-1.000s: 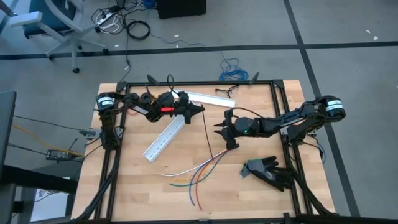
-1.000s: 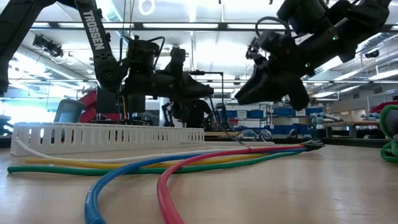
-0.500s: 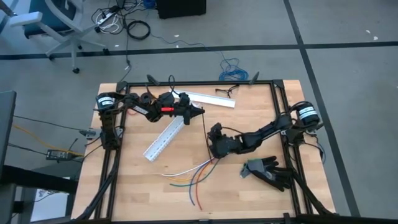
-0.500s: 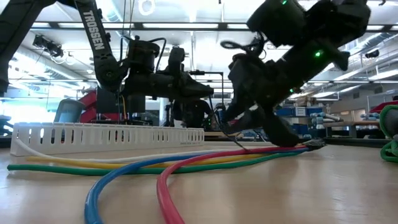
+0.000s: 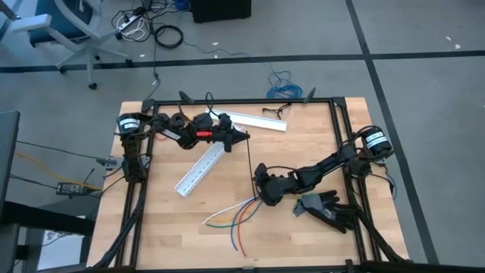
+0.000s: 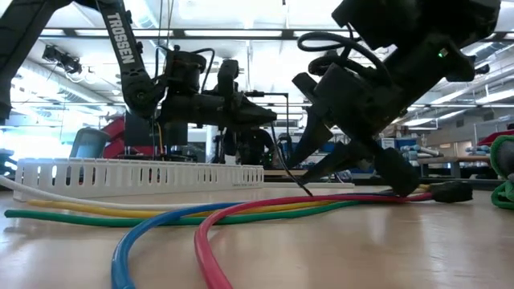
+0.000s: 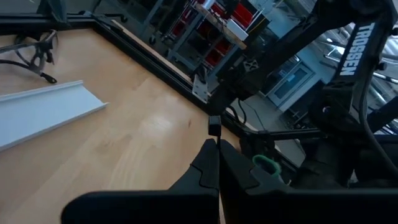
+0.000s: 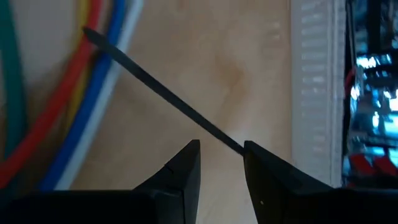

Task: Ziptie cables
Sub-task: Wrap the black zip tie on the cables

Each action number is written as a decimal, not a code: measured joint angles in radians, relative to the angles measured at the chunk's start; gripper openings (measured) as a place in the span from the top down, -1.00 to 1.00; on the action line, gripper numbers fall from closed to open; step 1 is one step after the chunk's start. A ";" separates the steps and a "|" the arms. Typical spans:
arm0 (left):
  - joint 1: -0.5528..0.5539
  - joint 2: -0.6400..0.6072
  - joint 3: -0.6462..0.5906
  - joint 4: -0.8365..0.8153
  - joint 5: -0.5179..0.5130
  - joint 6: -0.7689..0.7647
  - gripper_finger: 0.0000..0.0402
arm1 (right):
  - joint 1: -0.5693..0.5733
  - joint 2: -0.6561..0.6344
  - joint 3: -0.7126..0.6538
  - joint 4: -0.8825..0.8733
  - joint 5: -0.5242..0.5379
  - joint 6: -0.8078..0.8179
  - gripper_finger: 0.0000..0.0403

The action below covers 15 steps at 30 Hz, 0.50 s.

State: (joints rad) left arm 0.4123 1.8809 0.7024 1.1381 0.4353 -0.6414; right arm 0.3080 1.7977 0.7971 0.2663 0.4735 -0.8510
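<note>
The cables (image 5: 236, 212) lie on the table, their gathered end (image 5: 262, 199) toward the right and their loose ends fanned toward the near edge. In the low view the cables (image 6: 201, 213) run across the foreground. My left gripper (image 5: 244, 135) is shut on the thin black ziptie (image 5: 250, 163), which hangs down toward the gathered end. My right gripper (image 5: 262, 189) stands open and low over that end. In its wrist view, the ziptie (image 8: 161, 87) runs from over the cables (image 8: 93, 87) to one fingertip. My left gripper pinches the ziptie just behind its square head (image 7: 214, 126) between its two shut fingers, which lie level and point toward the table's right. The strap hangs below them, slanting toward the near edge, its free tip (image 6: 312, 193) down at the cables. My right gripper's one fingertip (image 8: 255, 155) meets the strap's line; whether it touches the strap, I cannot tell.
A white slotted duct (image 5: 201, 168) lies slantwise left of centre, with its flat white cover (image 5: 256, 121) and a pair of glasses (image 5: 274, 111) toward the far edge. A black glove (image 5: 326, 208) lies near the right edge. Black frame rails (image 5: 339, 129) border the table.
My right gripper has come down and toward the table's near left, rolling as it went, from right of the ziptie to the cables' gathered end. That end has slid a little along the table, and the loose ends have shifted with it.
</note>
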 joint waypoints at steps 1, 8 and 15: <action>-0.001 0.000 0.000 0.000 -0.003 -0.002 1.00 | 0.000 0.000 0.000 0.001 -0.010 -0.008 0.46; -0.002 0.000 0.000 0.004 -0.031 -0.015 1.00 | 0.011 0.000 0.000 -0.001 -0.118 -0.052 0.49; -0.003 0.000 0.000 0.041 -0.032 -0.030 1.00 | -0.016 0.000 0.000 -0.003 -0.185 -0.049 0.74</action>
State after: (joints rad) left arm 0.4089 1.8805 0.7025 1.1788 0.4034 -0.6716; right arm 0.2923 1.7981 0.7971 0.2638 0.2880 -0.8997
